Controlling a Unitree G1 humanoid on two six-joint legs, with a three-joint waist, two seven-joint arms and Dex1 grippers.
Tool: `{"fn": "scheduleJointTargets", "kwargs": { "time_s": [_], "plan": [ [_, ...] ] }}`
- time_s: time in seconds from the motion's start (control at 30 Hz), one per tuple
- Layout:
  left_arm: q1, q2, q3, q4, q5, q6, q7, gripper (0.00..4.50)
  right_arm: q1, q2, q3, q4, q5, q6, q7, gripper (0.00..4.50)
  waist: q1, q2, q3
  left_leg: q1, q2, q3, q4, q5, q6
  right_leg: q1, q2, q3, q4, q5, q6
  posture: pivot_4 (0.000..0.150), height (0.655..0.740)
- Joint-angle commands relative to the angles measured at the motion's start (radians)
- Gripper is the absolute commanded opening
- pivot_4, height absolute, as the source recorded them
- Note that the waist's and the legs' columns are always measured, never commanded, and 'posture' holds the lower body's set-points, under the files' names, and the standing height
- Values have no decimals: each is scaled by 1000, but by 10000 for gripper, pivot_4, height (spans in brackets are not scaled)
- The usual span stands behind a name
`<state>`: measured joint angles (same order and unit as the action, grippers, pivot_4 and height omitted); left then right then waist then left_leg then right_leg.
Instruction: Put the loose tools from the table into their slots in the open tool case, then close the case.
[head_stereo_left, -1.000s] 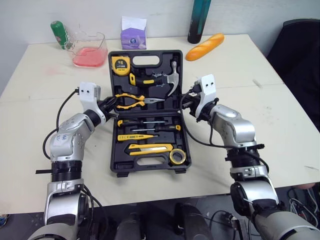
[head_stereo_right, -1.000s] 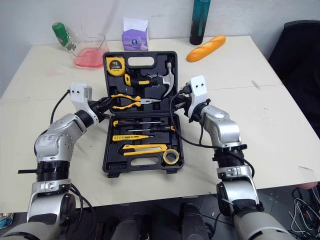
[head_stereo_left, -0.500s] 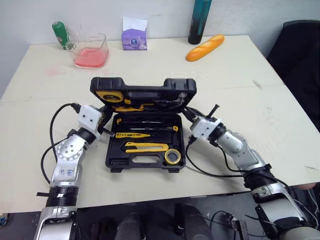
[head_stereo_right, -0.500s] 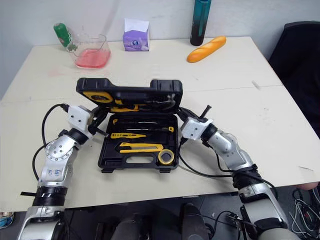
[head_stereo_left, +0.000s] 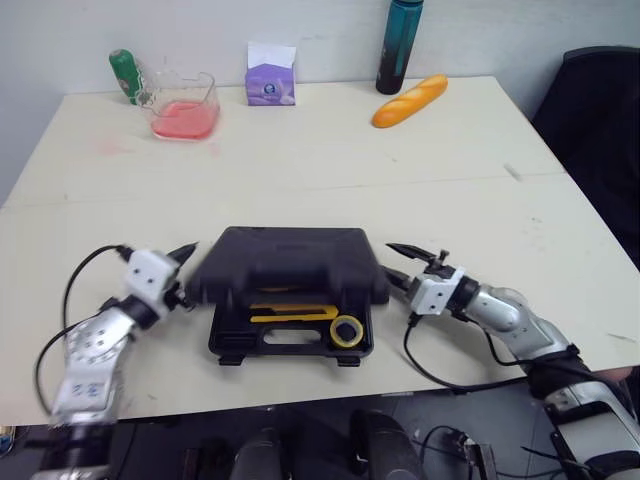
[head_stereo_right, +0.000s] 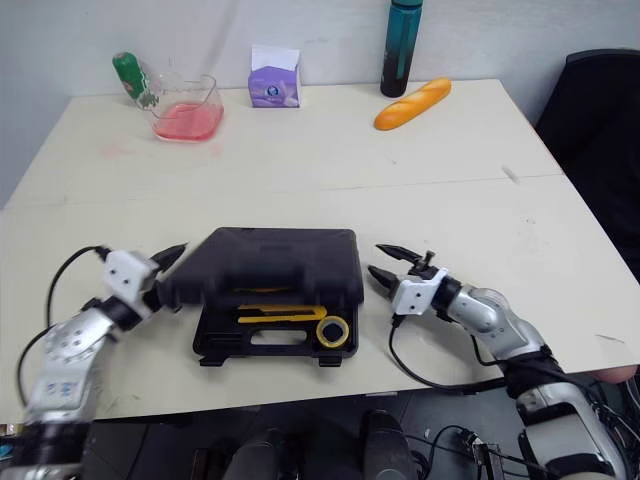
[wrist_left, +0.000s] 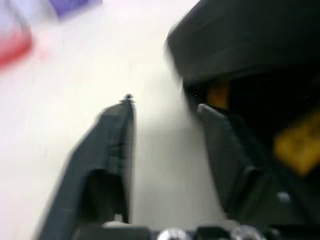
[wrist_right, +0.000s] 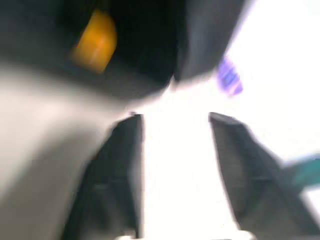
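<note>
Left eye view, counter (head_stereo_left: 480, 200) holdings, left to right.

Far edge: green bottle (head_stereo_left: 124, 75); glass container (head_stereo_left: 183, 105) with pink contents; purple tissue box (head_stereo_left: 270, 75); dark bottle (head_stereo_left: 398, 45); bread loaf (head_stereo_left: 410, 98).

Near edge:
- Left tool (head_stereo_left: 185, 275): fingers apart, at the tool case's left end; contact cannot be told.
- Tool case (head_stereo_left: 285, 265): black, lid lowered part-way over the base. The front strip is uncovered, with a yellow knife (head_stereo_left: 290, 315) and a tape roll (head_stereo_left: 347, 330) in their slots.
- Right tool (head_stereo_left: 392, 263): fingers apart, empty, just beside the case's right end.

Left wrist view adds yellow pieces in the gap under the lid. Right wrist view, blurred, adds an orange-yellow patch inside the dark case.
</note>
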<state>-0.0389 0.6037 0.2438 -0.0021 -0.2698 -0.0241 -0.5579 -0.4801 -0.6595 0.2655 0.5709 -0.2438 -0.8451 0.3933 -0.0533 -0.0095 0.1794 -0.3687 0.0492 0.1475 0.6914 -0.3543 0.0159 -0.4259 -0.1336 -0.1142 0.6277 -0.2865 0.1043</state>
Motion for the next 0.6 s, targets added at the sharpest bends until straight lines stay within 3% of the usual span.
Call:
{"fn": "scheduleJointTargets", "kwargs": {
  "time_s": [0.03,0.23,0.43,0.53,0.6],
  "plan": [
    [145,86,128,-142,-105,107,-98,29768,51,-70,-71,-164,224,143,178,39874,-2,0,0,0,1,0,0,0,0,0,0,1,0,0,0,1500,7400],
    [148,142,238,-171,-215,242,-122,29768,222,-157,-162,-469,658,600,456,39874,34,0,0,1,1,-3,3,-1,0,1,0,0,-1,0,-1,1500,7400],
    [82,170,221,-148,-239,295,-184,29768,327,-203,-217,-627,701,793,540,39874,51,0,0,0,0,-1,6,-3,2,1,-2,0,-1,1,-2,1500,7400],
    [21,186,179,-121,-238,317,-233,21294,442,-256,-216,-781,804,916,660,31505,56,0,0,-2,0,-2,5,-4,2,0,0,-2,-1,1,-2,1500,7400],
    [-17,185,140,-115,-218,326,-239,12457,492,-276,-206,-827,783,918,704,21964,56,0,0,-1,0,-1,6,-4,2,1,0,-2,-1,1,-2,1500,7400]
  ]
}}
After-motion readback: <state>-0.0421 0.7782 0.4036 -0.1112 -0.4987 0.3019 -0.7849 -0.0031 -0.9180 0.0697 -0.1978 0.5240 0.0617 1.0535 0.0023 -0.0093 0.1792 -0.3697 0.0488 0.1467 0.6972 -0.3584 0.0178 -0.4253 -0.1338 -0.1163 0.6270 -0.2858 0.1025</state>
